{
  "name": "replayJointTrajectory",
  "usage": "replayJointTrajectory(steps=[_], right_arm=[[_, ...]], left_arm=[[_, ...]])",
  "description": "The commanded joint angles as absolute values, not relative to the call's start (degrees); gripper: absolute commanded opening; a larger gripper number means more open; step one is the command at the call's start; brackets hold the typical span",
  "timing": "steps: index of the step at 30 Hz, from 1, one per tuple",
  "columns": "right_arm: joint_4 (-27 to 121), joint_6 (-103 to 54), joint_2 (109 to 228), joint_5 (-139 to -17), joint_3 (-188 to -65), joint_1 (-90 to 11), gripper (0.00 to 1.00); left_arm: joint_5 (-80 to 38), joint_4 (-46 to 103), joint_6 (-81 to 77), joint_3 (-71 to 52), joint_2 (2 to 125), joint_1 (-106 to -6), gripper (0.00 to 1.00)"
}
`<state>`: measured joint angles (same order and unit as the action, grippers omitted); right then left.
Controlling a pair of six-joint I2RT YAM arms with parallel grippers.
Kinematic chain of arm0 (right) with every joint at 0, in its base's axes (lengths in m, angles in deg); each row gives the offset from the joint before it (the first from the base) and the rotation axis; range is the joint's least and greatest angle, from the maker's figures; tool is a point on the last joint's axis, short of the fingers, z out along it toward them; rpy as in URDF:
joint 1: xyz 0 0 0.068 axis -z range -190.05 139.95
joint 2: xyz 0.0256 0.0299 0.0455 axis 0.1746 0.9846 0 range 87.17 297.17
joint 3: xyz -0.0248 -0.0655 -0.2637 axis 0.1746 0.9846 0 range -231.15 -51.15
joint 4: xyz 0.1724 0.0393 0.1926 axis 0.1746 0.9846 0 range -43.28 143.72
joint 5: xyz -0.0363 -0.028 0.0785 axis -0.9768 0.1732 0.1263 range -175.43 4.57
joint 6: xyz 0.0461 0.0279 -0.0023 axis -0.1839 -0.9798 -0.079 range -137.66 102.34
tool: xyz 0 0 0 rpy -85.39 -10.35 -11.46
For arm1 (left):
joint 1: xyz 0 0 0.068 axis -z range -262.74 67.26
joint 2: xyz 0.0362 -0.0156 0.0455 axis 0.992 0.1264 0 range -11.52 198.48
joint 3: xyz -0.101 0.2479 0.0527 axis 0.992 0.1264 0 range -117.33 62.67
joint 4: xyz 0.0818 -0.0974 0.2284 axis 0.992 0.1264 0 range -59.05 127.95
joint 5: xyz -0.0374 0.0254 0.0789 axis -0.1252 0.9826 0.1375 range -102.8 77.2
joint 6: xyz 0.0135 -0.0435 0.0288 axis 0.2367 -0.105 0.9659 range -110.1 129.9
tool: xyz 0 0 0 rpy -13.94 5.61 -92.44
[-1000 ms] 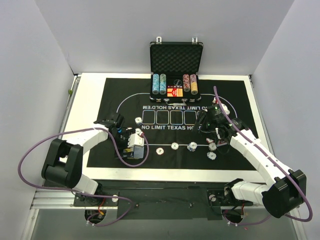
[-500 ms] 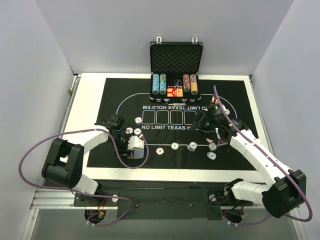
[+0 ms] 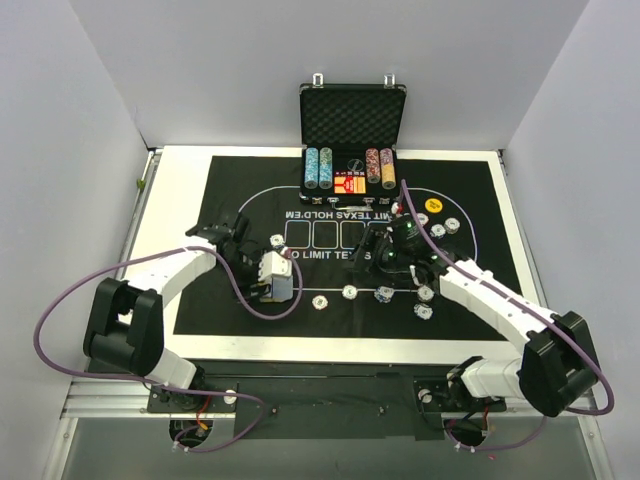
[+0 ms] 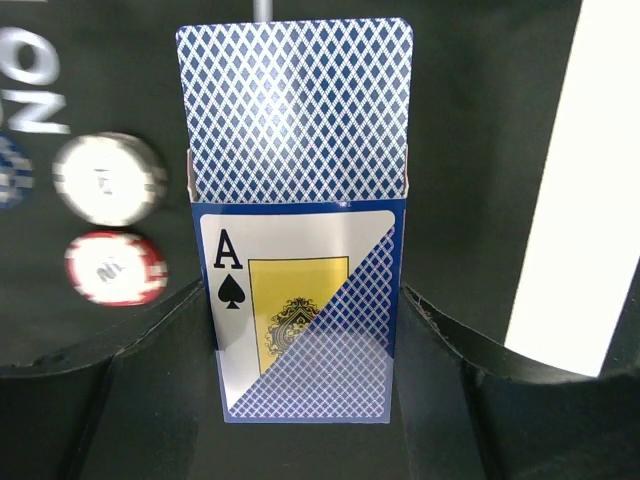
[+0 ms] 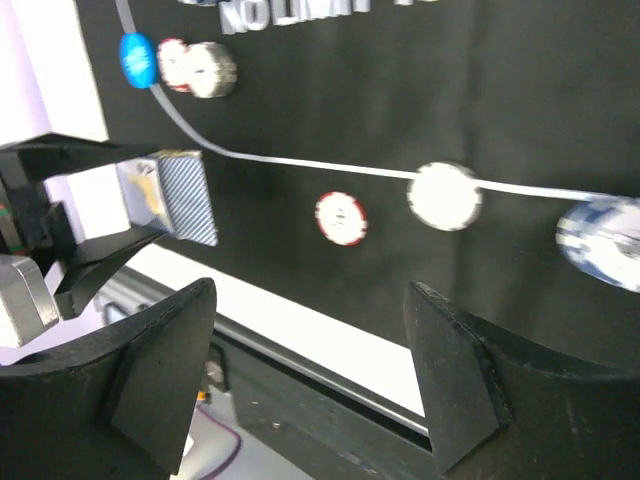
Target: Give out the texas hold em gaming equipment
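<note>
Left wrist view: card deck (image 4: 300, 290) clamped between fingers of left gripper (image 4: 300, 400), above mat (image 5: 400, 100), left side. Deck's long axis runs out along fingers, flap end far from wrist. Right gripper (image 5: 310, 370) spread wide, empty, mid-mat. From its camera I see deck up-left, well apart, red chip (image 5: 341, 218) between. Left arm nearer; my guess, handover needs right fingers across narrow width.

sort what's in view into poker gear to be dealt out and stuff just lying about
For the job:
card pack, held in the left claw
loose chips
yellow button disc
blue button disc
stacked chip rows

Just lying about:
black mat
open case
</note>
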<state>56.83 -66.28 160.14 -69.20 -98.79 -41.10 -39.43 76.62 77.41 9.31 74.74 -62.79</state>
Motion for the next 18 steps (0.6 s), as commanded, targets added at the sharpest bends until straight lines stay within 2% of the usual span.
replayJointTrajectory(steps=[1, 8, 18], right_arm=[[41.4, -73.4, 161.3, -62.4, -97.6, -43.1, 0.71], [22.0, -83.3, 166.5, -57.1, -97.1, -45.6, 0.72], [4.6, -91.6, 175.8, -54.8, -97.8, -49.5, 0.73]], left_arm=[[-45.5, 82.7, 74.1, 0.0, 71.8, -62.4, 0.32], [-46.1, 88.4, 70.5, -9.7, 72.6, -60.4, 0.30], [-44.5, 93.5, 68.0, -17.3, 73.9, -57.5, 0.21]])
